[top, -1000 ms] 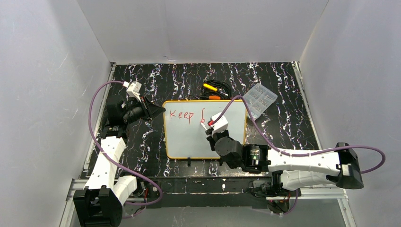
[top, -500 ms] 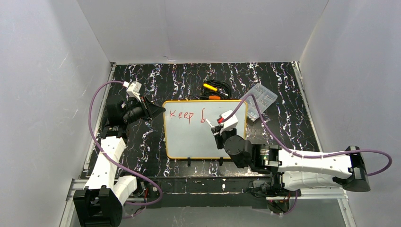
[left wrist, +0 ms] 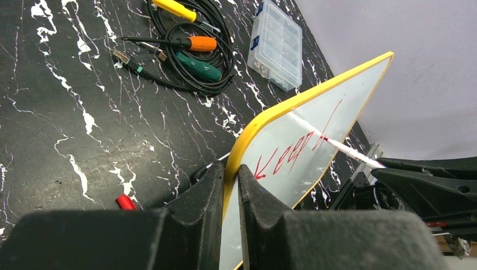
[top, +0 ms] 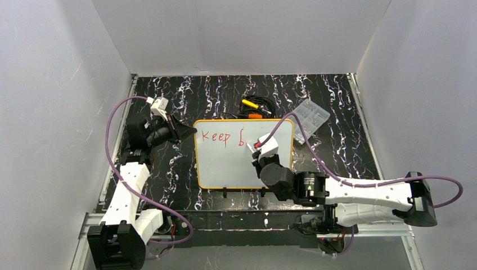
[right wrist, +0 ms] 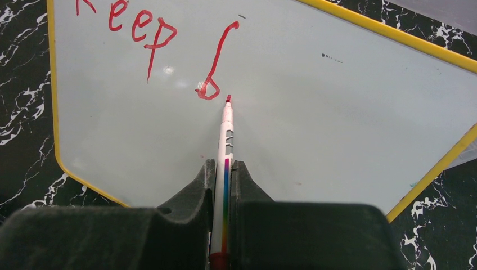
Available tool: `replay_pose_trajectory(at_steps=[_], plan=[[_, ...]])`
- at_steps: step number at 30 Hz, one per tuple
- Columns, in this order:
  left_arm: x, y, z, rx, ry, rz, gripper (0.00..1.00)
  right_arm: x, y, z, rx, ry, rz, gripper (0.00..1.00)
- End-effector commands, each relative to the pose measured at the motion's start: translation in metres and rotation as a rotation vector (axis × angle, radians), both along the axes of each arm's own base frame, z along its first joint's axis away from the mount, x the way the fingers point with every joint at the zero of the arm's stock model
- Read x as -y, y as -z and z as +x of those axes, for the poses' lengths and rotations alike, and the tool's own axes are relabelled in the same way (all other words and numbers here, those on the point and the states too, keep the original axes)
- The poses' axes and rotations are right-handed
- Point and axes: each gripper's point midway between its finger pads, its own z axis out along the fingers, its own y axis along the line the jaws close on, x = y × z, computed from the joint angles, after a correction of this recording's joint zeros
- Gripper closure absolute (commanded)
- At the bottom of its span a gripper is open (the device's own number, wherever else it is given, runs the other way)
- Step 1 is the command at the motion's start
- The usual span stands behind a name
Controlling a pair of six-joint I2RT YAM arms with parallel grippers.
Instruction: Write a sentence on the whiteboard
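Note:
The whiteboard [top: 225, 166] lies mid-table, yellow-rimmed, and carries red lettering "Keep b" [top: 216, 136], the sentence as it stands. My left gripper [top: 188, 133] is shut on the board's left rim [left wrist: 247, 138], one finger on each side, and the board [left wrist: 349, 101] looks raised at that edge. My right gripper [top: 257, 147] is shut on a white marker [right wrist: 226, 129] with a rainbow stripe. Its red tip rests just right of the loop of the "b" [right wrist: 216, 62], on or barely above the board [right wrist: 337, 112].
A small clear plastic box [top: 309, 117] sits off the board's far right corner. Screwdrivers and a coil of black cable [top: 253, 107] lie just behind the board. A red cap [left wrist: 125, 201] lies on the black marbled table near my left fingers. White walls enclose three sides.
My right gripper with the marker swung right from the "b", then came back slightly left. The lettering is unchanged and the left arm has not moved.

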Motion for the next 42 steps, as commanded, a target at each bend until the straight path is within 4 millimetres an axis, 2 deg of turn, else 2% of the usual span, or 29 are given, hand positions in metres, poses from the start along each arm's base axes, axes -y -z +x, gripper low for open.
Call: replay_pose_trajectory(at_steps=[1, 10, 22, 29, 42], plan=[[0.006, -0.008, -0.007, 0.018, 0.042, -0.007, 1.0, 0.008, 0.0, 0.002, -0.006, 0.049, 0.006, 0.99], [0.007, -0.009, -0.007, 0.022, 0.043, -0.008, 1.0, 0.019, -0.01, 0.005, 0.008, 0.081, 0.023, 0.99], [0.007, -0.009, -0.007, 0.018, 0.043, -0.009, 1.0, 0.003, -0.026, 0.011, 0.079, 0.062, 0.017, 0.99], [0.007, -0.008, -0.007, 0.016, 0.043, -0.009, 1.0, -0.004, -0.016, 0.007, 0.051, 0.022, -0.006, 0.99], [0.007, -0.009, -0.007, 0.017, 0.045, -0.011, 1.0, 0.0, 0.003, -0.003, -0.028, 0.0, -0.012, 0.99]])
